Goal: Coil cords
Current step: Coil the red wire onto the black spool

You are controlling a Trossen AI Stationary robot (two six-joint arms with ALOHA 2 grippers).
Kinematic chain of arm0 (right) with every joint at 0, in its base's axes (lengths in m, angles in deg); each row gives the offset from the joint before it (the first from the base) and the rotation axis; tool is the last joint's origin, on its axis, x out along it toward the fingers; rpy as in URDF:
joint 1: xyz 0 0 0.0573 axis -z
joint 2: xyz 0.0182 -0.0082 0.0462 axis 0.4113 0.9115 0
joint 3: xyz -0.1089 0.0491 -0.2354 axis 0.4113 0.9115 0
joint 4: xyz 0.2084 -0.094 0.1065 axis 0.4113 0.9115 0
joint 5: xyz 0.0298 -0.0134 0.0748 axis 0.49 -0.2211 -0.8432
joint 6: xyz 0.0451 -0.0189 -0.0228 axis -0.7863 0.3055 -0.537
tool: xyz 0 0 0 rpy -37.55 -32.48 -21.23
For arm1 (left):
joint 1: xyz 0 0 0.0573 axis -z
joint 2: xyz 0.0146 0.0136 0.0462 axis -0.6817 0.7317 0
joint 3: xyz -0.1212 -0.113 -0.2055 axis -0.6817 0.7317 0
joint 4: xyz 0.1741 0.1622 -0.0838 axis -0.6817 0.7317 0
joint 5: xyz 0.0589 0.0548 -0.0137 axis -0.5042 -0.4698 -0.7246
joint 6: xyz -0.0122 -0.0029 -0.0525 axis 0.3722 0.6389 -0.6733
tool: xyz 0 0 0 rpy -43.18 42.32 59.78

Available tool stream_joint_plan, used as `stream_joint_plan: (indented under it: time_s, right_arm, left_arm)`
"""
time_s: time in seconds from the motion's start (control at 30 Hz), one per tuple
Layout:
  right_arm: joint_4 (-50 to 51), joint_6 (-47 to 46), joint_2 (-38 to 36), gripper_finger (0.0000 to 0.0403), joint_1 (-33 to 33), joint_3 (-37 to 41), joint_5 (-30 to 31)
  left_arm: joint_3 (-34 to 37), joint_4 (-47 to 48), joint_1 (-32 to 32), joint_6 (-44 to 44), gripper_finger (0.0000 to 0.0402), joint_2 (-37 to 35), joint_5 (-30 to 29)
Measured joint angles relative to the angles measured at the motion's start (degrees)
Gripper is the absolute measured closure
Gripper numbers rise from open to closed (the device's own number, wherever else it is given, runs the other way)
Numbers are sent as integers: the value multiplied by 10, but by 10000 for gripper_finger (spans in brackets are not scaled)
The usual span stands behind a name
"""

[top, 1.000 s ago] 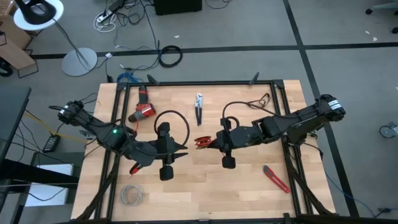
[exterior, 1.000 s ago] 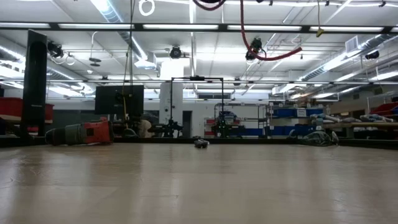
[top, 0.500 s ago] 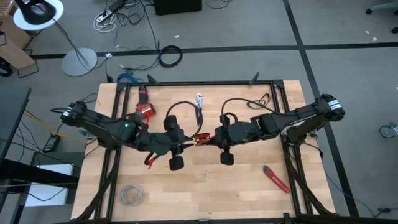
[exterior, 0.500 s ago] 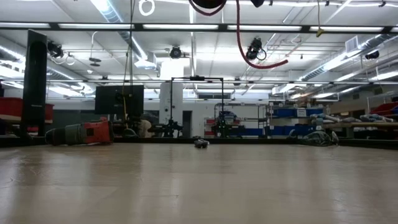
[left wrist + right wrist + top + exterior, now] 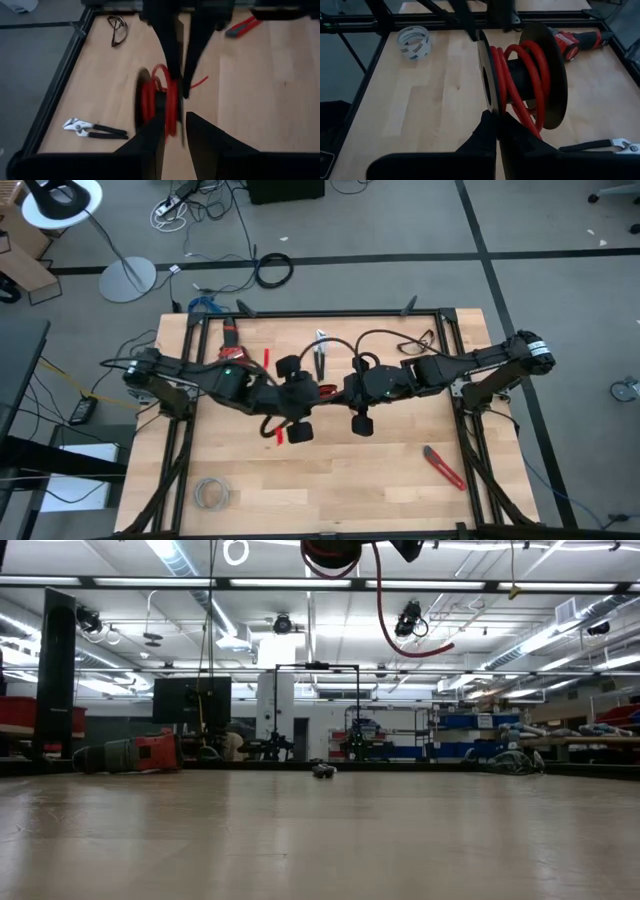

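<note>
- The red wire [image 5: 520,85] is wound in several loops around the dark core of a black spool [image 5: 547,75] with two flat round flanges, held above the middle of the wooden table [image 5: 380,480] in the high view.
- The right gripper [image 5: 497,127] is clenched on the rim of one flange.
- The left gripper [image 5: 172,131] reaches to the spool from the other side; its fingers sit close at the wire coil, though whether they grip it I cannot tell.
- A loose red wire end hangs down, curved, upper middle of the low view.
- Pliers [image 5: 320,352], a red drill [image 5: 580,40], glasses [image 5: 118,31], a roll of clear tape and a red knife [image 5: 443,467] lie on the smooth wood.
</note>
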Motion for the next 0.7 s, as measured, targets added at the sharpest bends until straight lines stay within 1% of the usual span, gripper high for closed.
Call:
stream_joint_plan:
  time_s: [0.27, 0.47, 0.6, 0.7]
  right_arm:
    - [10, 4, 0, 402, -1, 0, 0]
    - [11, 7, 0, 402, 0, 0, 0]
    - [11, 7, 0, 402, 1, 0, 0]
    - [13, 7, 0, 402, 0, 0, 0]
  left_arm:
    - [-149, 109, -4, 21, 321, 76, 1]
    - [-250, 186, -7, 22, 321, 139, 20]
    - [-294, 224, -10, 30, 321, 170, 26]
    - [-292, 226, -14, 33, 321, 175, 28]
